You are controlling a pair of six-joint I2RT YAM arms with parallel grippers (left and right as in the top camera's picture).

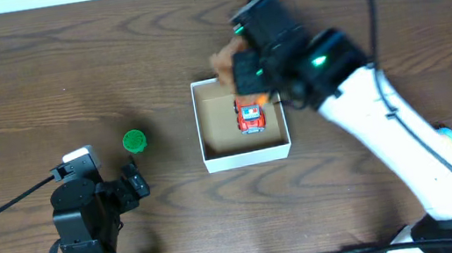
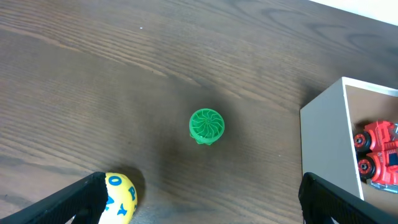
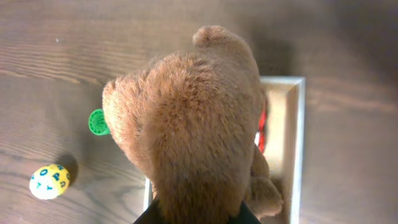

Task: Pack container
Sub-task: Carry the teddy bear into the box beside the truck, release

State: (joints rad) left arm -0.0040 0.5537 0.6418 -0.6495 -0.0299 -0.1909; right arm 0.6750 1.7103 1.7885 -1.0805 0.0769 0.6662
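- The container (image 1: 246,158) stands at the centre of the table (image 1: 41,73), open side up, with white walls and a tan interior.
- A red toy car (image 1: 249,117) lies inside the container, near its middle. The left wrist view shows the car (image 2: 378,152) behind the container's white wall (image 2: 323,143).
- The right pincer (image 1: 256,76) hangs over the far edge of the container and appears clamped on a brown plush toy (image 1: 224,61). The fingers are mostly hidden behind the plush, so the grip is read from the right wrist view only.
- In that view the plush toy (image 3: 193,124) fills the centre of the frame and covers most of the container (image 3: 297,143). Whether the plush touches the container cannot be determined.
- A green disc (image 1: 134,140) lies on the table left of the container and apart from it.
- The left pincer (image 1: 132,180) sits on the near side of the green disc. Its fingers (image 2: 74,202) are spread wide apart and hold nothing.
- A yellow ball (image 2: 121,196) with blue markings rests just beside the left finger of that pincer. The right wrist view shows the ball (image 3: 49,181) apart from the green disc (image 3: 97,122).
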